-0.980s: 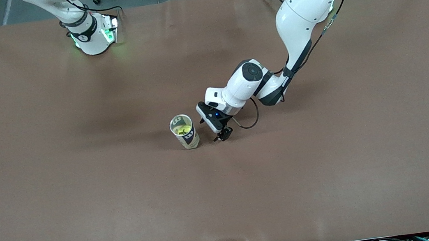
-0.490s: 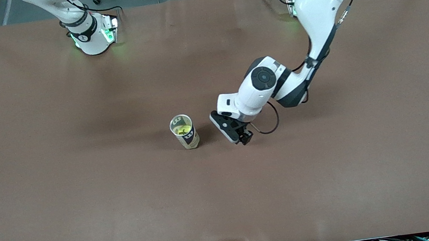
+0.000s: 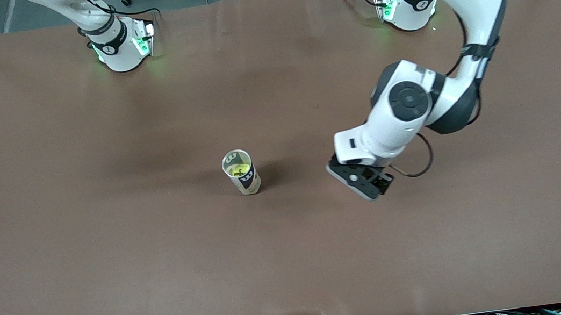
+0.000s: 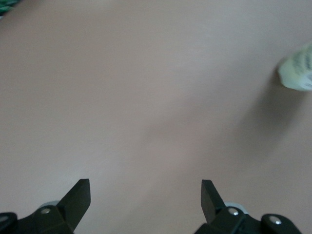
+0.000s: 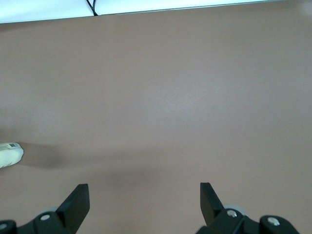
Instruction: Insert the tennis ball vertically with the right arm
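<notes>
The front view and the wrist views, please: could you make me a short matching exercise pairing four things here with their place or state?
Things:
1. tennis ball can
2. tennis ball
3. left gripper
4. right gripper

Places or states:
A. open, over bare table toward the left arm's end from the can
B. inside the can
C. upright near the table's middle
D. open, partly seen at the front view's left edge

Pairs: 1-C, 2-B, 3-A, 4-D

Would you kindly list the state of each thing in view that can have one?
Can: upright on the table, lid off, open end up.
Tennis ball: inside the can.
Left gripper: open, empty, over bare table beside the can.
Right gripper: open, empty, over bare table.
</notes>
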